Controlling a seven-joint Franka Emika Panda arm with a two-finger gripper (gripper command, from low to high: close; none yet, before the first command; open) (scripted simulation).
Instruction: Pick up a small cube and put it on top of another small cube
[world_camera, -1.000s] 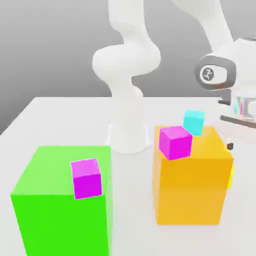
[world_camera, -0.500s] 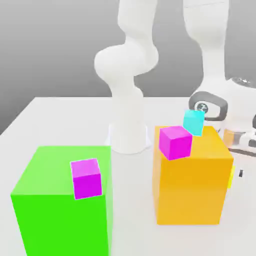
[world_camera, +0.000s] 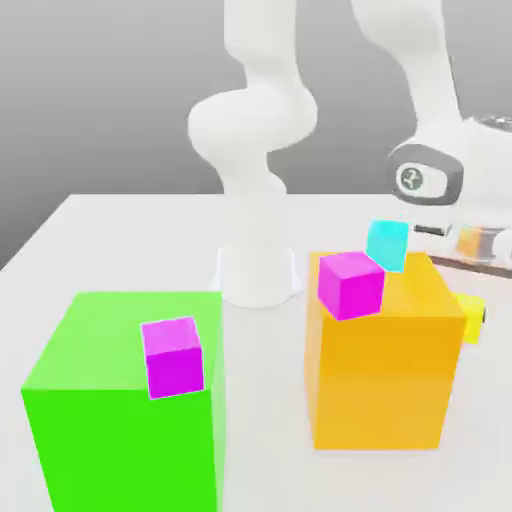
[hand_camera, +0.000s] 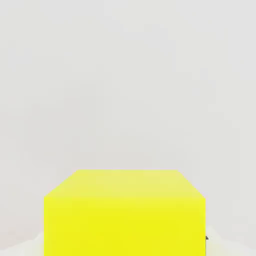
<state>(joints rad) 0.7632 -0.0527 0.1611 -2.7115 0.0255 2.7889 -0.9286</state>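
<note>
1. Yellow is catching our eye first: we are seeing the small yellow cube (world_camera: 470, 318) just beyond the orange block's edge, on the exterior view's right, with the block partly covering it
2. We are clamping that cube in the gripper (hand_camera: 125, 245), whose fingers are closing on its two opposite sides, their pale shapes flanking it in the hand view
3. We are seeing a dark bit of fingertip (world_camera: 485, 314) showing at the cube's side in the exterior view
4. We are watching the white arm (world_camera: 432, 75) reaching over from its base (world_camera: 257, 275) towards the exterior view's right
5. We are finding a magenta cube (world_camera: 350, 285) and a cyan cube (world_camera: 388, 246) overlapping the top of the orange block (world_camera: 380, 380), the cyan one appearing farther back
6. We are seeing another magenta cube (world_camera: 173, 357) overlapping the green block (world_camera: 130, 440), its faces sitting askew to the block's edges
7. Around the blocks, we are seeing a pale table (world_camera: 265, 400) spreading out
</note>
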